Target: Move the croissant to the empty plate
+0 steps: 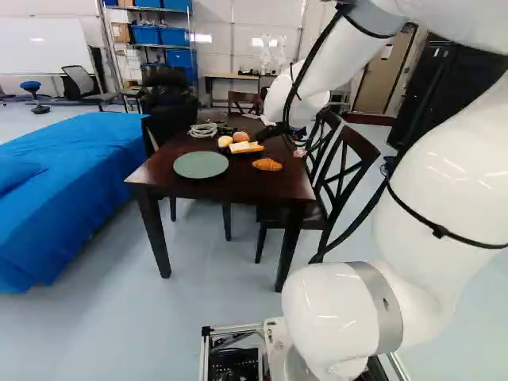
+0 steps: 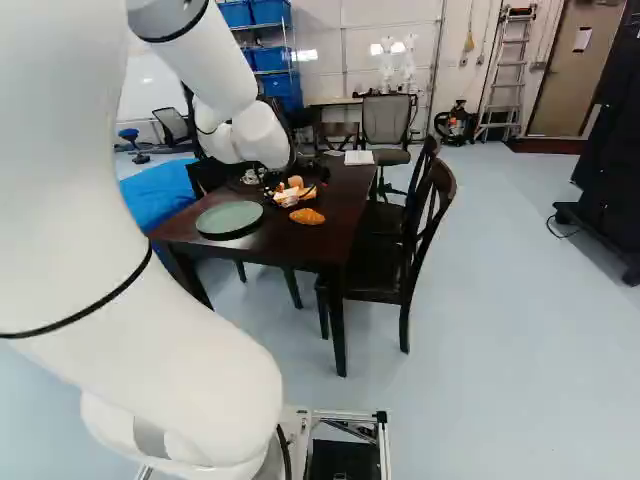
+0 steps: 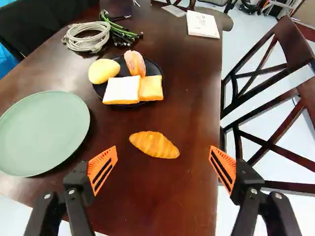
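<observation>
Brown table [image 3: 157, 201] bears golden, ridged croissant [image 3: 155, 144].

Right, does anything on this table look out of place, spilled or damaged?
No spill or damage shows. The coiled pale cable and the green and black cables look out of place, lying on the table behind the black plate of food. The croissant lies off any plate, as the task implies.
</observation>
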### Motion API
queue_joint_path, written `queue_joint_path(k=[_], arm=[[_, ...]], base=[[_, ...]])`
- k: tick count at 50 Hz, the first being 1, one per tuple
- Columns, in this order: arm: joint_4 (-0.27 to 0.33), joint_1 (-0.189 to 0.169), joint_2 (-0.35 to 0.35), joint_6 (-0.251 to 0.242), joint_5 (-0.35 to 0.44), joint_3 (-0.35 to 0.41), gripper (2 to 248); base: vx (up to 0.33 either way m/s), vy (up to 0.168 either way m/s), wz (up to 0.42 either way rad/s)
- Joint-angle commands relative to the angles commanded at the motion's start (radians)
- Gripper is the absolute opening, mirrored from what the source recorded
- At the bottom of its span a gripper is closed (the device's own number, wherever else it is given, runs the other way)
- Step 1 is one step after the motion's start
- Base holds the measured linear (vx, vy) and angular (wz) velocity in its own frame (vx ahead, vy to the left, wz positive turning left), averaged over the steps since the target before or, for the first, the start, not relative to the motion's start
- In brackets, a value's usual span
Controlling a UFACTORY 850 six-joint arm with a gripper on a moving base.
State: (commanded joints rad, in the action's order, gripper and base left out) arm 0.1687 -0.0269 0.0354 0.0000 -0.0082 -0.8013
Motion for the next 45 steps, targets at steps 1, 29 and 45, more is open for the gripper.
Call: queue_joint_path(k=[1,29,45], arm=[[0.004,0.001,-0.001,0.0,-0.006,-0.003,247],[0.07,0.037,-0.085,0.0,-0.178,-0.109,247],[0.085,0.046,-0.148,0.0,-0.271,-0.175,247]], base=[[0.0,0.0,0.0],[0.0,0.0,0.0],[0.0,0.0,0.0]])
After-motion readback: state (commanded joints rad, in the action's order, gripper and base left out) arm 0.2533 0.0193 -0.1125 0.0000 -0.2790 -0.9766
